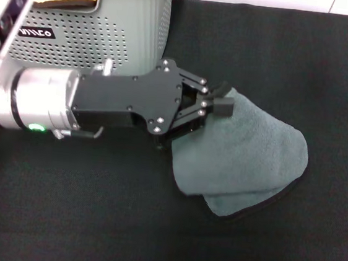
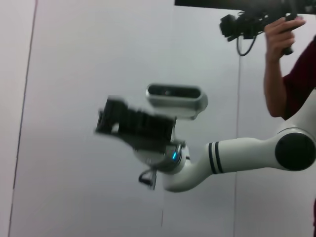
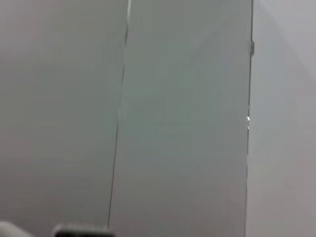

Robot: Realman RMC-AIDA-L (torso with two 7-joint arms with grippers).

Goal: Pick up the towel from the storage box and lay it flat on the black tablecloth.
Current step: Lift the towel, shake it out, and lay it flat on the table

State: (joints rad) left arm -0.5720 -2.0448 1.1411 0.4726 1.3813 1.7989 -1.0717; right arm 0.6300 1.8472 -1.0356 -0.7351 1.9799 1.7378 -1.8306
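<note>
Centre frame, head view: left gripper (image 1: 217, 107) at the grey towel's (image 1: 246, 157) upper-left edge, jaws apparently clenched on a fold. Towel lies doubled on the black tablecloth (image 1: 293, 62), outside the storage box (image 1: 110, 30). I judge it light, limp; take a corner.

The towel (image 1: 246, 157) is soft grey fleece, matt and slightly nubbly. The black tablecloth (image 1: 305, 69) is matt, finely textured fabric. The storage box (image 1: 109, 33) is smooth pale plastic, perforated. The left hand (image 1: 217, 104) is matt black, on a satin silver metal arm.
</note>
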